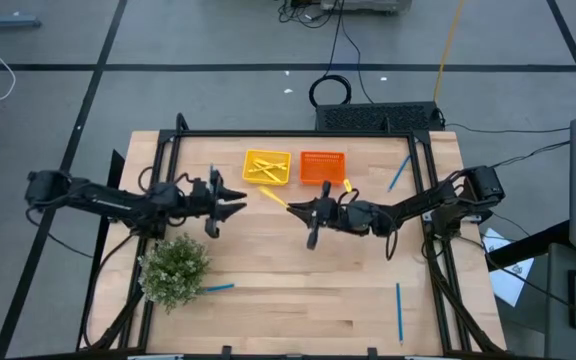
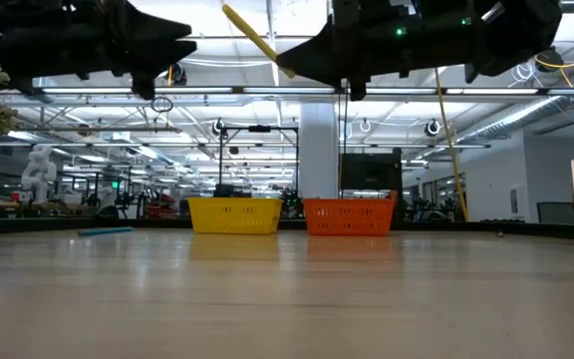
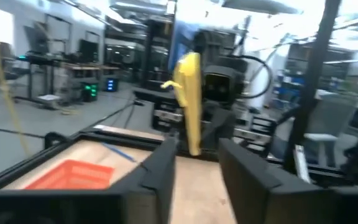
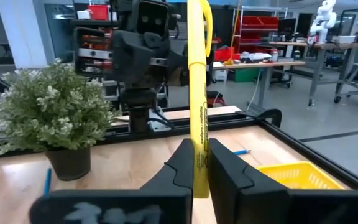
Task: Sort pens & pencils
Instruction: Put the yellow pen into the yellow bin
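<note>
Right gripper (image 1: pixel 312 211), mid-table, clamps a yellow pencil (image 1: pixel 274 196); left gripper (image 1: pixel 236 203) jaws apart; yellow tray (image 1: pixel 267 167) apparently holds yellow sticks.

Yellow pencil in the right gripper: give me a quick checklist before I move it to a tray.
1. Right gripper shut on the yellow pencil: ok.
2. Left gripper open and apart from the pencil: ok.
3. Pencil lifted off the table, as the low view shows: ok.
4. Yellow tray already holds yellow sticks, with room left: ok.
5. Orange tray contents: none.
6. Blue pens lying loose on the table, not yet sorted: not ok.
</note>
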Controlling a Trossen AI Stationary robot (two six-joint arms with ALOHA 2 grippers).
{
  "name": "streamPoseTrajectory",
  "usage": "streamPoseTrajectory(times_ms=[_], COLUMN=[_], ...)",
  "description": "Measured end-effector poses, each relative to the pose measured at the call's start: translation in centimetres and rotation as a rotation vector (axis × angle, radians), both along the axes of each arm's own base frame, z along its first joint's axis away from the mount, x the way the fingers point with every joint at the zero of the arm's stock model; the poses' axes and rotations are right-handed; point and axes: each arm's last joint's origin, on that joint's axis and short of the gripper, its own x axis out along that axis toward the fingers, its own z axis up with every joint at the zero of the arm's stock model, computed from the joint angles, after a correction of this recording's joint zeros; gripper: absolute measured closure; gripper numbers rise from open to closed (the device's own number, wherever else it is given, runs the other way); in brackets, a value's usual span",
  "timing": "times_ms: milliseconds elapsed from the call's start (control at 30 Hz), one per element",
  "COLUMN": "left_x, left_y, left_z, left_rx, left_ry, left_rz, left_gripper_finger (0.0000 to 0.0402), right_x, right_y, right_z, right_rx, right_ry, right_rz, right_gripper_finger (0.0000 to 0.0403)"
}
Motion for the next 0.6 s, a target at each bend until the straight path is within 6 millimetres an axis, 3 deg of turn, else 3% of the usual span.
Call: streamPoseTrajectory(times_ms=[167,300,433,600], left_x=[1.4,3.0,5.4,7.8], left_y=[0.0,0.1,0.0,-0.5], left_z=[0.1,0.2,0.1,0.0], left_rx=[0.008,-0.01,-0.023,-0.008], left_ry=[0.036,0.065,0.093,0.091], left_rz=[-0.007,0.029,0.093,0.085], left_gripper_finger=[0.0165,0.0111,0.0081,0.0072], right_x=[0.0,0.1,0.6,0.9], right_y=[0.1,0.1,0.3,0.2], right_z=[0.0,-0.2,-1.0,-1.5], right_rx=[0.001,0.004,0.01,0.025], right_ry=[0.0,-0.015,-0.048,-0.067], right_rz=[0.003,0.002,0.053,0.049], right_gripper_finger=[0.0391,0.0391,0.0391,0.0391])
